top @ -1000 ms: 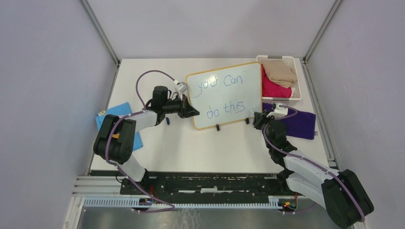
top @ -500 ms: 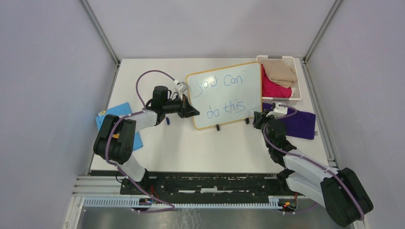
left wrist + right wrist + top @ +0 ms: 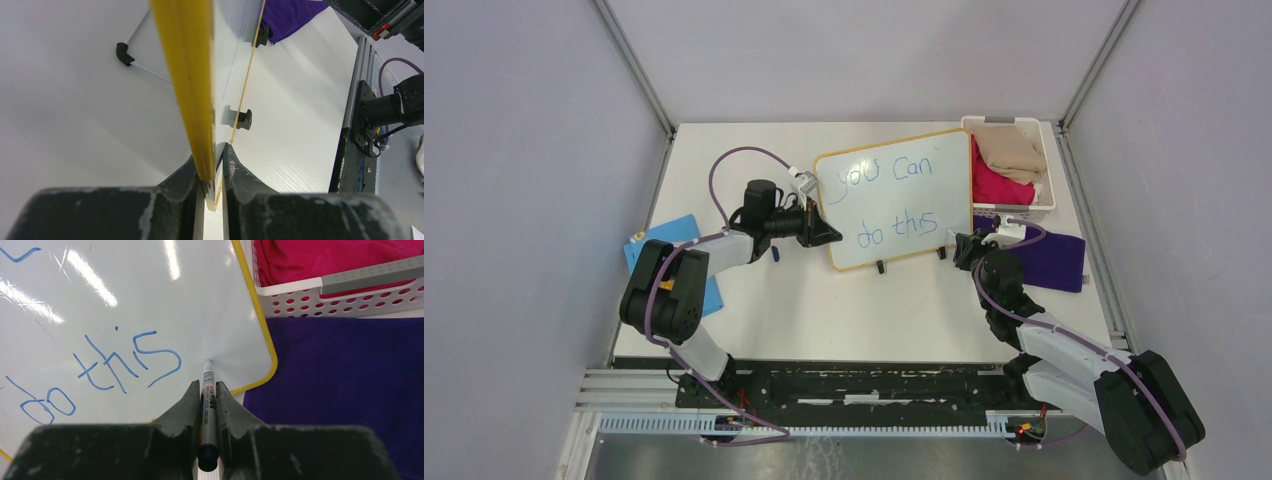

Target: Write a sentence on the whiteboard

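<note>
Right wrist: marker (image 3: 208,407) in right end effector (image 3: 208,389) touches whiteboard (image 3: 150,295) beside sentence (image 3: 112,365).

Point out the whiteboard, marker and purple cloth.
whiteboard (image 3: 904,200), top view, bare white middle.
marker (image 3: 208,397), right wrist view, barrel between the jaws.
purple cloth (image 3: 345,390), right wrist view, mid fabric.

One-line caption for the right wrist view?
Right gripper pinches a marker, tip at the whiteboard right of the blue sentence ending "do this"; purple cloth and white basket alongside.
</note>
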Controlling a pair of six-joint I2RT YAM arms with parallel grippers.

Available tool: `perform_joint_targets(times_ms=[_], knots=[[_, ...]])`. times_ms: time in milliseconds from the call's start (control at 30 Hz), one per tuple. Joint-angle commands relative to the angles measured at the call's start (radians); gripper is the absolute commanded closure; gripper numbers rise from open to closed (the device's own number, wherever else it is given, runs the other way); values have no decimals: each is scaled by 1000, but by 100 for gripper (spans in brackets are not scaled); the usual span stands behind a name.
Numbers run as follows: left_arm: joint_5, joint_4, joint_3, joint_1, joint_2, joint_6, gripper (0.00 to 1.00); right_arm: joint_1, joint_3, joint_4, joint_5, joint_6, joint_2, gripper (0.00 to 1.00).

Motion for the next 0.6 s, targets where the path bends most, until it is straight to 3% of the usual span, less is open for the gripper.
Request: perform_joint_targets(times_ms=[0, 333, 567], knots=[[-157, -153, -7, -25, 44, 98, 98, -6, 28, 2, -22, -2, -1, 100], [-175, -160, -2, -25, 39, 98, 98, -6, 31, -36, -16, -7, -69, 100], [-193, -164, 1, -25, 38, 92, 98, -6, 40, -141, 7, -3, -206, 100]])
